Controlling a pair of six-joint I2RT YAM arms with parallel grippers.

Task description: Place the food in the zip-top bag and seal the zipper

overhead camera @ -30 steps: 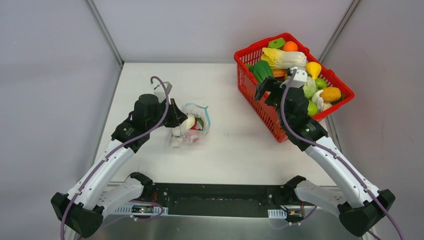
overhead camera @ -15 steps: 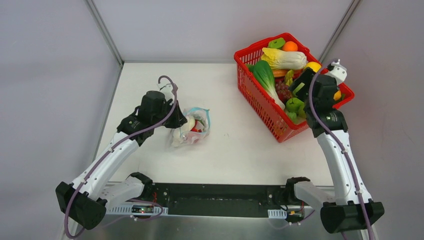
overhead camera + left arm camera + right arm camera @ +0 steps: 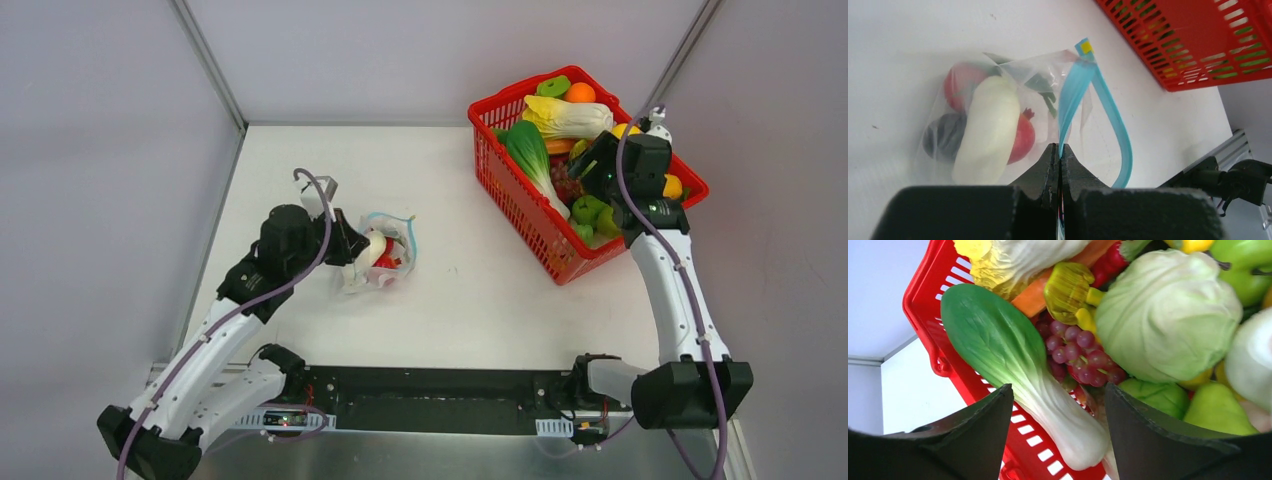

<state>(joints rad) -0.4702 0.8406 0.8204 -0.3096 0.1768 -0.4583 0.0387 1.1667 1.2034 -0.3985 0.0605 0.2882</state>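
Note:
The clear zip-top bag [image 3: 385,255] lies on the white table left of centre. In the left wrist view the bag [image 3: 998,90] holds a white radish [image 3: 985,132], a red tomato [image 3: 963,82], a red fruit [image 3: 1023,137] and a dark purple ball [image 3: 943,137]. Its teal-blue zipper [image 3: 1073,95] loops open. My left gripper [image 3: 1059,150] is shut on the zipper strip; it also shows in the top view [image 3: 345,245]. My right gripper [image 3: 1058,415] is open and empty above the red basket [image 3: 520,195], over a bok choy [image 3: 1013,360] and a green cabbage [image 3: 1168,315].
The red mesh basket [image 3: 923,300] at the back right is full of toy produce: purple grapes [image 3: 1080,352], a napa cabbage [image 3: 565,117], an orange [image 3: 580,92], green pears [image 3: 1220,410]. Grey walls close in the table on both sides.
My right gripper has swung from the basket's left side to its right side and now hangs over the produce. My left arm has barely moved, and the bag is where it was.

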